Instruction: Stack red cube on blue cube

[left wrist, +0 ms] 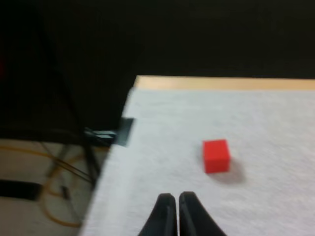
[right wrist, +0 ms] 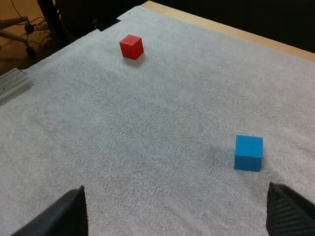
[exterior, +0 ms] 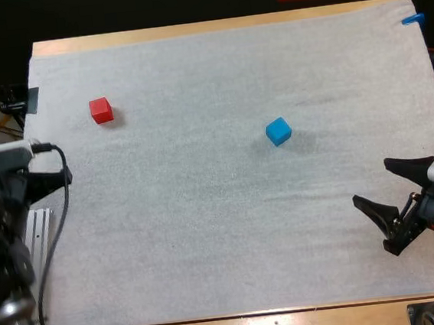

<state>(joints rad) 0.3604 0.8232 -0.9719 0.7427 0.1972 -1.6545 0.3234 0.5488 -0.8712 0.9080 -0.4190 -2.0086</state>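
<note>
The red cube lies well left of the blue cube. The wrist views add the grips: the left gripper is pressed together, far from the blue cube, and the right gripper is spread, nearer it.

One red cube and one blue cube sit on one white mat.

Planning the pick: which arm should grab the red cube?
Left. The left gripper is the nearer one to the red cube, though its fingers are shut and must open. The right gripper is open but across the mat, beyond the blue cube.
</note>
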